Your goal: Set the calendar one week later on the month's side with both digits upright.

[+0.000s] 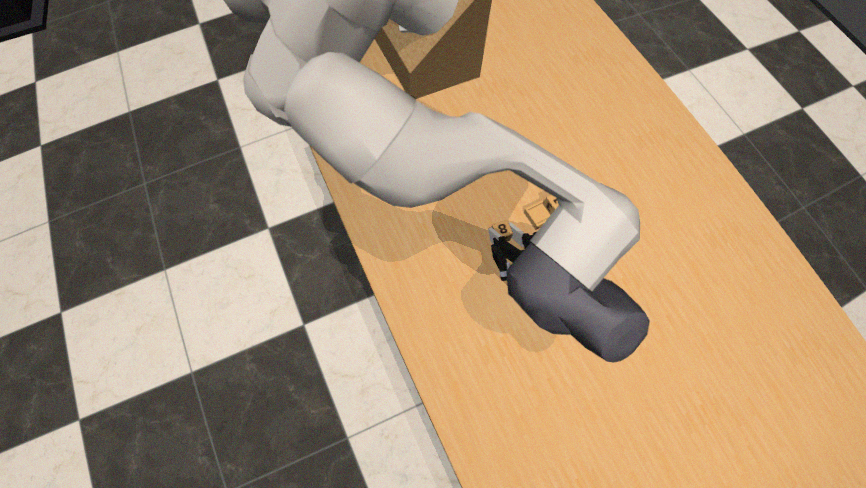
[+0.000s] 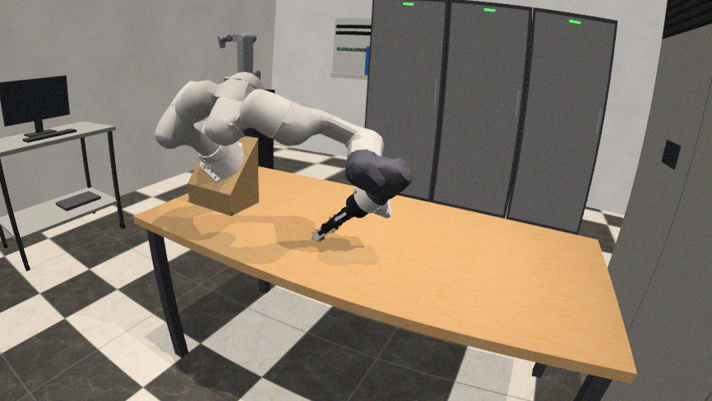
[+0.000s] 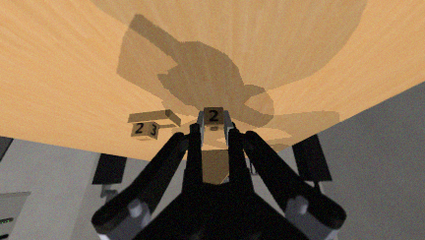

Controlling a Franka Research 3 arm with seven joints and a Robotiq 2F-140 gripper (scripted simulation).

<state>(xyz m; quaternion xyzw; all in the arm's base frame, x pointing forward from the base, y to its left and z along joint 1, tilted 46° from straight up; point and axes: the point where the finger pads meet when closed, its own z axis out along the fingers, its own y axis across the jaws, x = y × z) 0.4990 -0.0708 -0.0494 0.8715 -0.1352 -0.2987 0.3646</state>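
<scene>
My gripper point(image 1: 506, 235) point(image 2: 317, 235) point(image 3: 213, 118) is shut on a wooden cube point(image 1: 501, 229) point(image 3: 213, 116). The top view shows an 8 on that cube; the wrist view shows a 2. Its exact height over the table is hard to tell. The small wooden tray point(image 1: 529, 218) point(image 3: 173, 118) is beside the gripper. A second cube point(image 1: 552, 203) point(image 3: 144, 130) is at the tray, partly hidden by the arm in the top view; the wrist view shows a 2 and a 3 on it. The exterior view does not show the tray clearly.
The wooden wedge point(image 1: 451, 57) point(image 2: 224, 200) point(image 3: 215, 164) under the arm's base stands at one end of the table point(image 1: 696, 303) point(image 2: 473, 278). The table's long edge runs near the gripper in the top view. The forearm and wrist hang over the area beside the tray.
</scene>
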